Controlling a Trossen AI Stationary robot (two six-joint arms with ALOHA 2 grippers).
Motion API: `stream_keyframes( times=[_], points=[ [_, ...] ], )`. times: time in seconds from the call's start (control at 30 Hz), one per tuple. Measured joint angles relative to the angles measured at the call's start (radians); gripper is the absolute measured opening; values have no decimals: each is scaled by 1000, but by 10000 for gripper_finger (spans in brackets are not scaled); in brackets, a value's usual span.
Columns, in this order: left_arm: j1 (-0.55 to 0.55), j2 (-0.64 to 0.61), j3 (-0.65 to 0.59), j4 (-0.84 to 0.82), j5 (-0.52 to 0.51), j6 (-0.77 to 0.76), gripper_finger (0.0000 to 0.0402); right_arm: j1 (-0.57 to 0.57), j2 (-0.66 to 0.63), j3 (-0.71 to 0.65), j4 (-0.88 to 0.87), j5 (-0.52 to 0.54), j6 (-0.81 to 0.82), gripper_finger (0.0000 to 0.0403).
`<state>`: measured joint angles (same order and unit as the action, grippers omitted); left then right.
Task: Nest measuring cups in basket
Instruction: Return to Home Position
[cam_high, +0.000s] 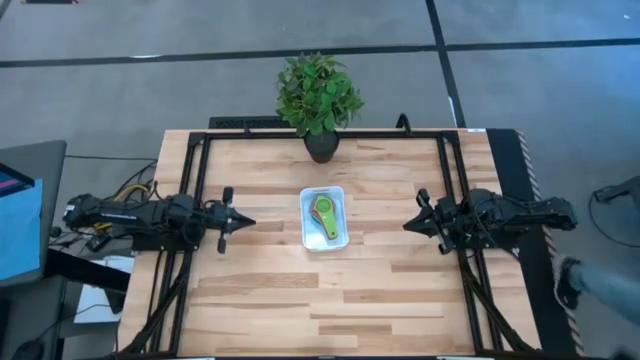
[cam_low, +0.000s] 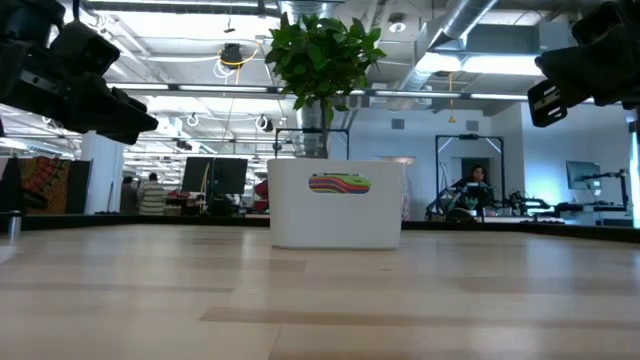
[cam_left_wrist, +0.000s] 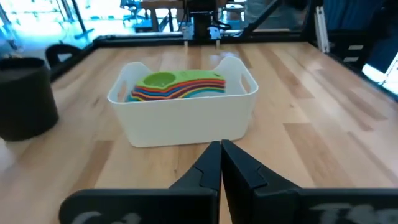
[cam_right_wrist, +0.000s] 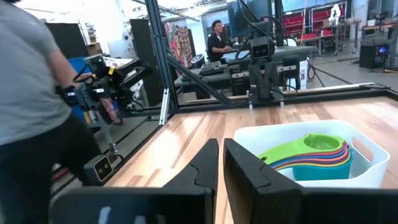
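White basket (cam_high: 311, 237) on the surface (cam_high: 260, 290) holds the nested measuring cups (cam_high: 323, 212), green on top; left pincer (cam_high: 244, 222) and right pincer (cam_high: 408, 226) flank it, the left closed, the right slightly open.

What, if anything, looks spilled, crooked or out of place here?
Nothing stands out. The measuring cups sit nested in one stack inside the basket, green on top. The plant pot stands upright. The left gripper waits shut and the right gripper slightly open, apart from the basket.

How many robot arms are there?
2. The left gripper waits at the left side of the table, the right gripper at its right side, both pointing toward the basket between them.
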<state>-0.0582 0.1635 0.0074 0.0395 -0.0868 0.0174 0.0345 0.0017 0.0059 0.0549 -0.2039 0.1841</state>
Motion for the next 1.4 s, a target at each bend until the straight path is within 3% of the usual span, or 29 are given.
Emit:
stream_keyframes(
  times=[1.4],
  points=[
    [0,0,-1,-1,17,-37,0,0,0,-2,-1,0,1,49]
  ],
)
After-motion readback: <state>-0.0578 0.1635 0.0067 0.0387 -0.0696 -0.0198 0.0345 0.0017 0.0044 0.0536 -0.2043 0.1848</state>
